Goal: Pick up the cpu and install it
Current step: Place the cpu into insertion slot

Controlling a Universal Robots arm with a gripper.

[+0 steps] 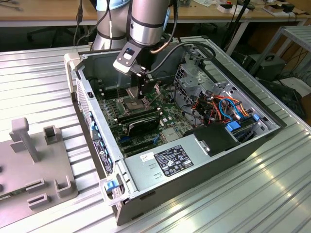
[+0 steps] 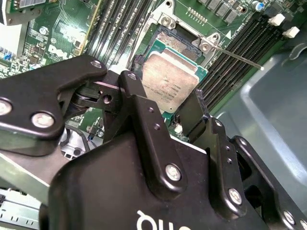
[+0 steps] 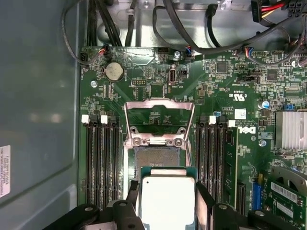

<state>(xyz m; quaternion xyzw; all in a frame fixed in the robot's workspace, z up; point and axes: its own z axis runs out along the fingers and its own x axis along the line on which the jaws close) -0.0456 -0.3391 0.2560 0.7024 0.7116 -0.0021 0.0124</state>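
The cpu, a flat square chip with a silver-grey top and green rim, sits between my gripper's two black fingers, which press on its opposite edges. It hangs just over the open black socket on the green motherboard. The socket's metal frame stands flipped up behind it, and its thin lever sticks out to the side. In the first wrist view the cpu partly covers the socket, held by the gripper. In the exterior view the gripper reaches down into the open computer case.
Black RAM slots flank the socket on both sides. A power supply fills the case's near end, and a drive cage with coloured cables lies toward the exterior view's right. A grey fixture stands on the table at the exterior view's left.
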